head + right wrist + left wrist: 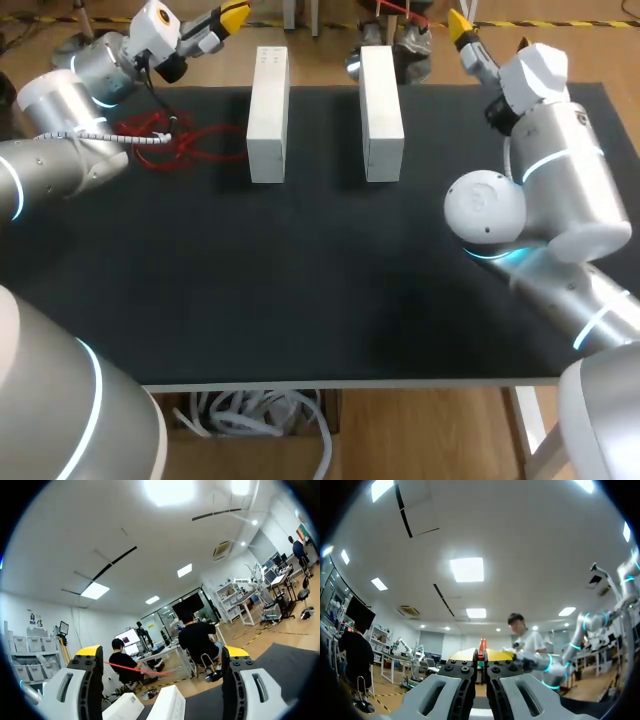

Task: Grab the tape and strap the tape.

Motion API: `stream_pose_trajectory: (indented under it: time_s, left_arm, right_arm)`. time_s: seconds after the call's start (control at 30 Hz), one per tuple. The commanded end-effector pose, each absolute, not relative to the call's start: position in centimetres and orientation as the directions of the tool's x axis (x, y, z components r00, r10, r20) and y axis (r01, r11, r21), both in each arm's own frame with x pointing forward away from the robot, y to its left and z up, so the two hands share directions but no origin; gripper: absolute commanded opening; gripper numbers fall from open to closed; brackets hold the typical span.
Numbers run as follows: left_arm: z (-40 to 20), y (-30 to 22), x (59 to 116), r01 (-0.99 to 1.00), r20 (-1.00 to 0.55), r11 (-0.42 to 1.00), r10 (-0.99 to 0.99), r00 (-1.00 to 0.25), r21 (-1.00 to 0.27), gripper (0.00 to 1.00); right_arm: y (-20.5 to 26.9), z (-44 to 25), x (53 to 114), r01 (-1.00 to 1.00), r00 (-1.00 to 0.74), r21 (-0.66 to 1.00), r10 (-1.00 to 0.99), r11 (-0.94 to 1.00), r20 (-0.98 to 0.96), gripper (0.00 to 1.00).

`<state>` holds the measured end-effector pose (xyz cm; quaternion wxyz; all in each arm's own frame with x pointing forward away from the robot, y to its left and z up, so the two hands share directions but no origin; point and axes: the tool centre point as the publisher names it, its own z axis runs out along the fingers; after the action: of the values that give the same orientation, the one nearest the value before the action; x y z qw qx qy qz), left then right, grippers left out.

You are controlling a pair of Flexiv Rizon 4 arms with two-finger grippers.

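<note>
The red tape (pixel 160 140) lies in a loose tangle near the far left corner of the black worktop (pixel 300 280), just left of two white blocks (pixel 268 115) that stand side by side at the middle of the far edge. My left pincer (pixel 483 654) hangs above that corner with its yellow tips pressed together. A red sliver shows at the tips, and I cannot tell what it is. My right pincer (pixel 161 652) is spread wide and holds nothing, raised over the far edge toward the right corner.

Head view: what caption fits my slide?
Left arm and right arm flank two white blocks, red tape lying on black table.
</note>
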<state>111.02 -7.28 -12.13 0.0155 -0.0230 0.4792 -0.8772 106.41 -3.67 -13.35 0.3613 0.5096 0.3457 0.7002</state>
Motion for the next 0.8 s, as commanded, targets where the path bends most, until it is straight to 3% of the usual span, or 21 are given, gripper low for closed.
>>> stream_pose_trajectory:
  time_s: [0.03,0.3,0.4,0.8]
  left_arm:
    - [-12.1,-7.3,111.0,0.006,0.026,-0.540,-0.051,-0.998,-0.842,0.00]
    - [-12.1,-7.3,111.0,0.006,0.026,-0.540,-0.051,-0.998,-0.842,0.00]
    - [-12.1,-7.3,111.0,0.006,0.026,-0.540,-0.051,-0.998,-0.842,0.00]
    - [-12.1,-7.3,111.0,0.006,0.026,-0.540,-0.051,-0.998,-0.842,0.00]
  right_arm:
    - [-3.7,-14.5,106.4,-0.323,-0.305,0.780,0.839,-0.536,0.450,1.00]
    - [-3.7,-13.9,106.9,-0.338,-0.298,0.729,0.802,-0.595,0.517,1.00]
    - [-3.6,-13.2,107.4,-0.288,-0.282,0.866,0.901,-0.408,0.330,1.00]
    - [-3.6,-13.2,107.4,-0.288,-0.282,0.866,0.901,-0.408,0.330,1.00]
